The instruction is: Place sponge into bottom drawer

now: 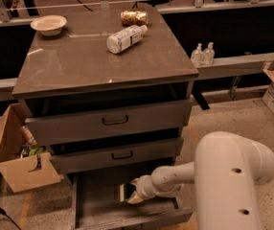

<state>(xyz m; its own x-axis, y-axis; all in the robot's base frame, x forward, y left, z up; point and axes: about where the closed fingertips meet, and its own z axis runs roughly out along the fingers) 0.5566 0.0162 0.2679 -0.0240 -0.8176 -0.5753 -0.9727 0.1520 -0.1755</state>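
Note:
The bottom drawer [98, 210] of the grey-brown cabinet is pulled out, and its flat floor shows. My gripper [133, 194] reaches into it from the right, low over the floor on the right side. It is shut on the sponge [124, 192], a small block with a dark face and pale foam that sticks out to the left of the fingers. The sponge is inside the drawer's outline, just above the floor; I cannot tell whether it touches. My white arm [223, 171] hides part of the drawer's right side.
The two upper drawers [113, 121] with black handles are slightly open. On the cabinet top lie a white bottle [125, 38], a gold can [133, 17] and a bowl [48, 24]. An open cardboard box [17, 162] stands at the left. Two small bottles [202, 54] sit on a ledge at the right.

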